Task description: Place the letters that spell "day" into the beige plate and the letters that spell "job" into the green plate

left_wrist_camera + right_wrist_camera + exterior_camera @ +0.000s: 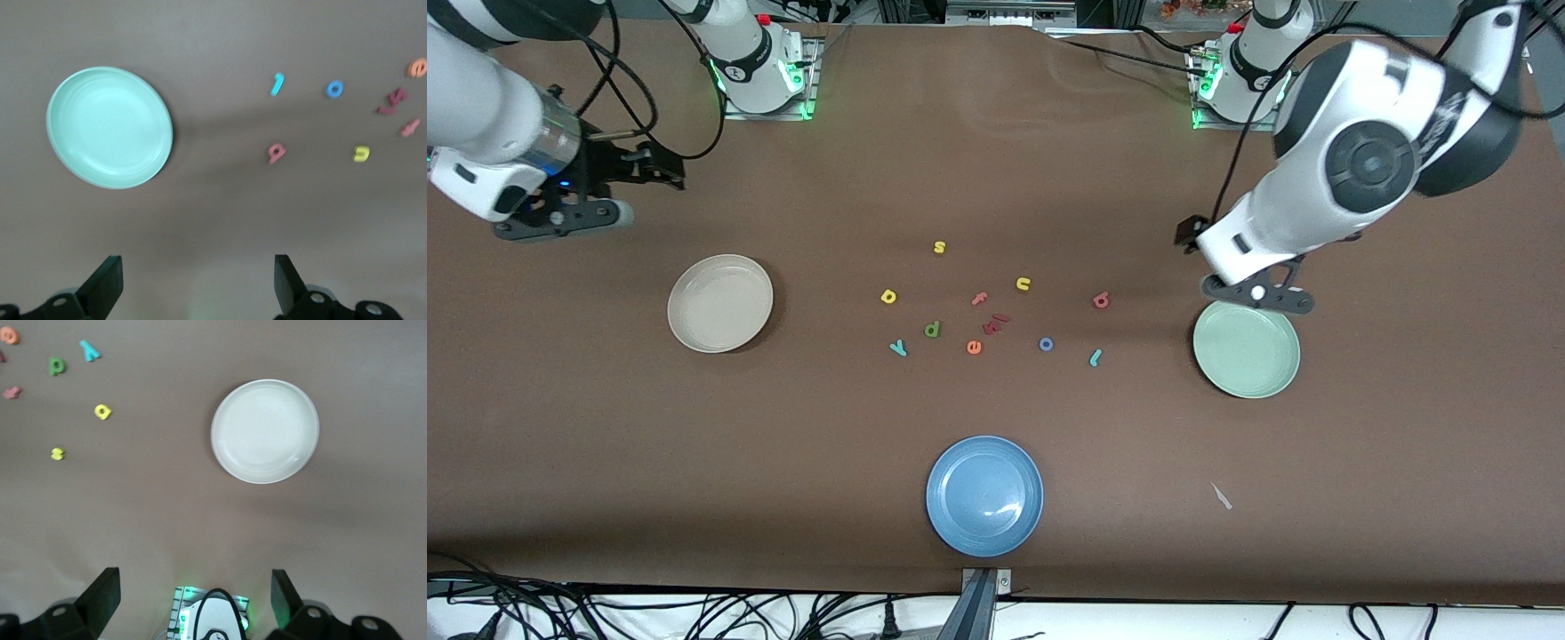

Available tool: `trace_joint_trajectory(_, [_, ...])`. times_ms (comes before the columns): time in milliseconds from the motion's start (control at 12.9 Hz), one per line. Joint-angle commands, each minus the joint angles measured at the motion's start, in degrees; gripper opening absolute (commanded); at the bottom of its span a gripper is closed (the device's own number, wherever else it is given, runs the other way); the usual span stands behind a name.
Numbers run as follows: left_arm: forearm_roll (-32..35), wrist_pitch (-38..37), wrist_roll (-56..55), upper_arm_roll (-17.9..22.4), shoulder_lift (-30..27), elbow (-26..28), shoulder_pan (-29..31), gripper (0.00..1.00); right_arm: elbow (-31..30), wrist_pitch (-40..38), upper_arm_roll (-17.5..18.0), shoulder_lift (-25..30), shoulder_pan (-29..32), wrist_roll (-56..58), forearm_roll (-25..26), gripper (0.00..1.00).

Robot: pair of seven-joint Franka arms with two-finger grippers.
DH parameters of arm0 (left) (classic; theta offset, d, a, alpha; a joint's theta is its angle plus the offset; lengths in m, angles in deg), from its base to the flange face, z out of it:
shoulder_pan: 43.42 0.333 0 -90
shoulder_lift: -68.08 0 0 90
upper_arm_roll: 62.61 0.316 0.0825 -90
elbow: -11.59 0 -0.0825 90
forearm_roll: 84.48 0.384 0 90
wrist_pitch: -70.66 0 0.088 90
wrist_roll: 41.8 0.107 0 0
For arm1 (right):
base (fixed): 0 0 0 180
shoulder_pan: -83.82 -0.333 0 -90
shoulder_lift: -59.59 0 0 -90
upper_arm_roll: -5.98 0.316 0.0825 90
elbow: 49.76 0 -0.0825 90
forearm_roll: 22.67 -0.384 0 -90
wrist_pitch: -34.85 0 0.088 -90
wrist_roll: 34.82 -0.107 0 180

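Note:
The beige plate (720,302) (265,431) lies toward the right arm's end of the table, the green plate (1246,348) (110,127) toward the left arm's end. Between them lie the yellow "a" (888,297), green "d" (932,330), teal "y" (898,348), teal "j" (1096,357), blue "o" (1046,344) and salmon "b" (1101,300). My left gripper (1258,295) (198,280) hangs open and holds nothing, over bare table behind the green plate. Over bare table by the beige plate, my right gripper (660,167) (193,597) is open too, holding nothing.
A blue plate (984,495) sits near the table's front edge. Other letters lie among the task's: yellow "s" (939,247), yellow "n" (1023,284), pink "f" (980,299), orange "e" (974,347) and a dark red piece (996,324). A small white scrap (1221,496) lies nearer the camera than the green plate.

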Motion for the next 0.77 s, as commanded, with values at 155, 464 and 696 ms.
trace_joint_trajectory(155, [-0.64,11.6,-6.14,0.59,12.65,-5.72,-4.6,1.0,-0.2,2.68,-0.24,-3.69,-8.41,-11.74,-1.23,1.0])
trace_joint_trajectory(464, [0.41,22.5,-6.42,0.77,18.99,-5.02,-8.12,1.0,-1.43,8.73,-0.24,-8.09,-15.09,-25.35,-0.79,1.0])
trace_joint_trajectory(696, [6.73,28.31,-6.07,0.59,23.21,-3.7,-8.47,0.98,-5.99,16.73,-0.16,-8.36,-17.13,-31.18,-0.7,1.0])
